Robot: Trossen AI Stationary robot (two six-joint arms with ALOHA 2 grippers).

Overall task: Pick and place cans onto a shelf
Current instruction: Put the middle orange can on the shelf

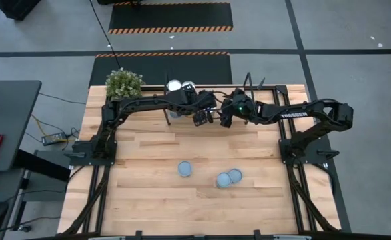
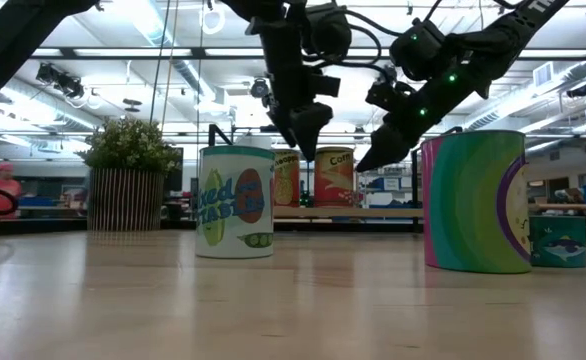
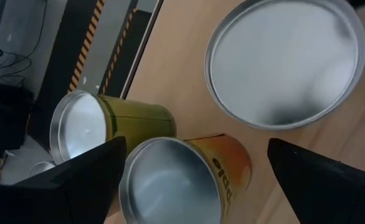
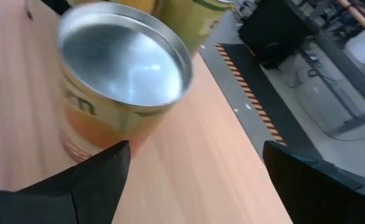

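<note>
Both grippers hover open and empty over the shelf (image 2: 373, 212) at the table's far side, side by side: my left gripper (image 1: 202, 117) and my right gripper (image 1: 225, 119). Cans stand upright on the shelf: two silver tops (image 1: 175, 85) show beside the left arm, and in the low view a yellow can (image 2: 286, 178) and an orange can (image 2: 335, 177). The left wrist view shows an olive can (image 3: 89, 124), an orange can (image 3: 182, 180) and a wide silver top (image 3: 285, 59) below my left gripper (image 3: 196, 143). My right gripper (image 4: 195, 146) is just beside an orange can (image 4: 123, 68).
Three cans stand on their bases on the table's near half: one (image 1: 185, 169) alone and two (image 1: 223, 180) touching side by side. A potted plant (image 1: 124, 83) stands at the far left corner. The shelf's black end frame (image 1: 249, 83) rises near my right gripper.
</note>
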